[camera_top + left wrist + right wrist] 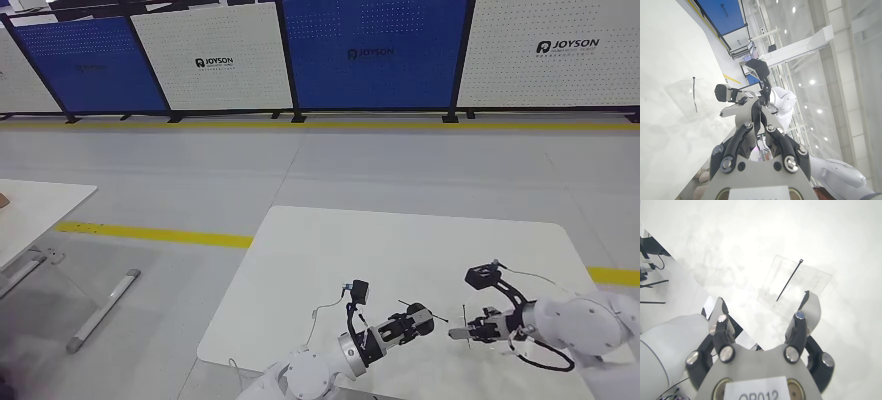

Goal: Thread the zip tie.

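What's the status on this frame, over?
Left end effector shut. Right end effector open, near thin black plastic zip tie, lying unthreaded on clear plastic sheet on white table. No obstruction seen.

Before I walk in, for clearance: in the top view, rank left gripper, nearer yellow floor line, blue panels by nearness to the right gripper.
1. left gripper, facing the right gripper over the table.
2. nearer yellow floor line, beyond the table.
3. blue panels, far back.

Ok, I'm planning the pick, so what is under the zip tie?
The zip tie lies on a clear plastic sheet, and the white table shows through it. The thin strip directly beneath the tie is covered.
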Controlling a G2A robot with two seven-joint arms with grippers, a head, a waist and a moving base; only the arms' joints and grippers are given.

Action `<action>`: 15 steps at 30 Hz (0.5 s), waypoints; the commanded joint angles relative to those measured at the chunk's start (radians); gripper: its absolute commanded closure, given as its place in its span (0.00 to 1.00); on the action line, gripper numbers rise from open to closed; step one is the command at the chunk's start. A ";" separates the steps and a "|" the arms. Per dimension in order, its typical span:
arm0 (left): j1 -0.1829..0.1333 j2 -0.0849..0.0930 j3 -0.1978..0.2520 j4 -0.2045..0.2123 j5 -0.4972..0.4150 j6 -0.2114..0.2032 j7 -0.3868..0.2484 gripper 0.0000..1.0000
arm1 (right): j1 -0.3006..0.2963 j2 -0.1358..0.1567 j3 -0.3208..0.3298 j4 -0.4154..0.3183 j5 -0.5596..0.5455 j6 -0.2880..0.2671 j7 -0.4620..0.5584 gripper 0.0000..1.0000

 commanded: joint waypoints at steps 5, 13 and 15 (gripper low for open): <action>0.000 0.000 0.000 0.000 0.000 0.000 0.000 1.00 | 0.029 -0.005 -0.027 0.032 -0.055 0.104 -0.009 0.57; 0.000 0.000 0.000 0.000 0.000 0.000 0.000 1.00 | 0.088 -0.021 -0.084 0.089 -0.061 0.152 0.026 0.62; 0.000 0.000 0.000 0.000 0.000 0.000 0.000 1.00 | 0.107 -0.027 -0.104 0.112 -0.068 0.173 0.031 0.62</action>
